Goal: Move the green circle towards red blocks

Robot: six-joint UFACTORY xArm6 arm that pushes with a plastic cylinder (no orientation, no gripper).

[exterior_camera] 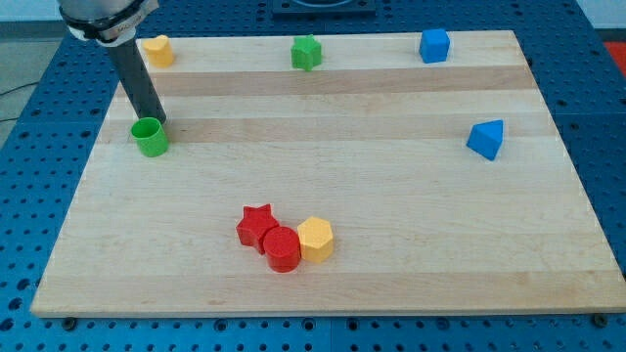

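Pale wooden table (391, 196); at its left, my tip (156, 121) touches the green circle's (150, 137) top edge. Red star (257, 225) and red cylinder (283, 248) sit bottom centre. I have no fingers.

the very end of my tip (156, 121) is hidden behind the far rim of the green circle (150, 137), so contact between them cannot be told. the arm's upper part is cut off by the view's top edge at the far left. the red circle (284, 249) covers part of the red star (256, 226) and the yellow block (316, 239).
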